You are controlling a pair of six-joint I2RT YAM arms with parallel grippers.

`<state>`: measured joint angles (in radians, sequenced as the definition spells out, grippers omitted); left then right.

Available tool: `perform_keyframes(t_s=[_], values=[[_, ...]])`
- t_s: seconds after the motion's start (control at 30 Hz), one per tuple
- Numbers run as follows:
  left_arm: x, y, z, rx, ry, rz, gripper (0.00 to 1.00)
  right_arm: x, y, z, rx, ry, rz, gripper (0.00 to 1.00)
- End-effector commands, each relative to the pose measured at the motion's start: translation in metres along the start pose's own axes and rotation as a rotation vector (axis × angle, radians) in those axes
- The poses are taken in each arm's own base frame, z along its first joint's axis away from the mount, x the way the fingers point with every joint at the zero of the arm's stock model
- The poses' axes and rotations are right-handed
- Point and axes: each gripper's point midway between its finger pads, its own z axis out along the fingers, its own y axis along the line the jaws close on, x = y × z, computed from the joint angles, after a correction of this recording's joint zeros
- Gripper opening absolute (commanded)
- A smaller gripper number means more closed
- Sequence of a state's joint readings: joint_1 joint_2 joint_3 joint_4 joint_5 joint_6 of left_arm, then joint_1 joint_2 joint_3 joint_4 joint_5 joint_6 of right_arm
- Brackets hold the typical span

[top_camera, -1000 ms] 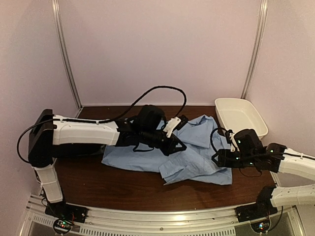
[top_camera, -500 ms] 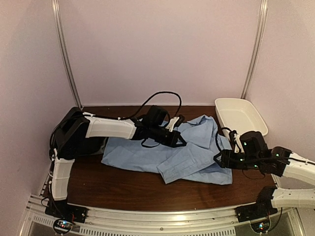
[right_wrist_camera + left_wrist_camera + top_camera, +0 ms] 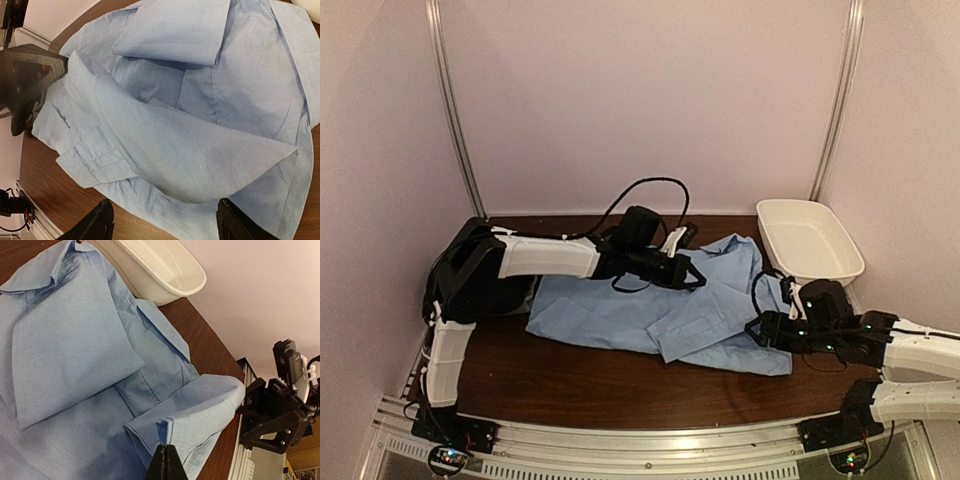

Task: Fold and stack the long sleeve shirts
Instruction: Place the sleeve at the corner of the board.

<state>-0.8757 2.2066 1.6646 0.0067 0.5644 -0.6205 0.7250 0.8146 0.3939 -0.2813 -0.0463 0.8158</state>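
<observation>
A light blue long sleeve shirt (image 3: 610, 315) lies spread across the middle of the dark wooden table (image 3: 590, 385), partly folded. My left gripper (image 3: 692, 272) reaches over it from the left. In the left wrist view it (image 3: 166, 449) is shut on a pinched edge of a folded blue flap (image 3: 200, 405) that it holds raised. My right gripper (image 3: 760, 328) hovers at the shirt's near right edge. In the right wrist view its jaws (image 3: 165, 222) stand wide open over the cloth (image 3: 200, 100) and hold nothing.
A white oval tub (image 3: 810, 240) stands at the back right corner, right next to the shirt's collar end. Pale walls close in the back and both sides. A metal rail (image 3: 650, 445) runs along the near edge by the arm bases.
My left gripper has carried the pinched blue cloth back and to the right across the shirt. The right gripper's jaws have spread wider and it has stayed in about the same place.
</observation>
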Motion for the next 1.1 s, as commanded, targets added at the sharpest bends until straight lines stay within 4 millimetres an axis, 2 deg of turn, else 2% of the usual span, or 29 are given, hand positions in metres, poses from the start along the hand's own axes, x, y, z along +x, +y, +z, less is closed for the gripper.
perform_keyframes(t_s=[0.0, 0.17, 0.3, 0.43, 0.57, 0.7, 0.77, 0.87, 0.97, 1.07], values=[[-0.021, -0.005, -0.001, 0.028, -0.053, 0.033, 0.0, -0.036, 0.011, 0.001, -0.011, -0.139, 0.019, 0.73], [-0.035, 0.009, -0.004, -0.025, -0.087, 0.053, 0.0, -0.06, 0.001, 0.019, 0.092, -0.161, 0.003, 0.74], [-0.057, 0.019, -0.005, -0.057, -0.12, 0.089, 0.0, -0.079, -0.006, 0.033, 0.145, -0.172, -0.01, 0.74], [-0.068, 0.042, 0.0, -0.096, -0.121, 0.091, 0.0, -0.096, -0.014, 0.042, 0.183, -0.196, -0.015, 0.74], [-0.073, 0.064, 0.004, -0.107, -0.129, 0.08, 0.1, -0.104, -0.022, 0.05, 0.216, -0.192, -0.02, 0.74], [-0.077, 0.078, -0.003, -0.13, -0.139, 0.078, 0.32, -0.101, -0.03, 0.055, 0.251, -0.173, -0.026, 0.74], [-0.08, 0.078, -0.016, -0.159, -0.148, 0.094, 0.45, -0.097, -0.03, 0.053, 0.237, -0.169, -0.021, 0.74], [-0.075, 0.073, -0.037, -0.217, -0.139, 0.132, 0.55, -0.086, -0.026, 0.047, 0.19, -0.143, -0.013, 0.74], [-0.053, 0.069, -0.064, -0.272, -0.12, 0.139, 0.59, -0.065, -0.02, 0.041, 0.132, -0.08, -0.001, 0.73], [-0.019, 0.073, -0.098, -0.364, -0.11, 0.12, 0.6, -0.038, -0.014, 0.035, 0.107, -0.018, -0.003, 0.72]])
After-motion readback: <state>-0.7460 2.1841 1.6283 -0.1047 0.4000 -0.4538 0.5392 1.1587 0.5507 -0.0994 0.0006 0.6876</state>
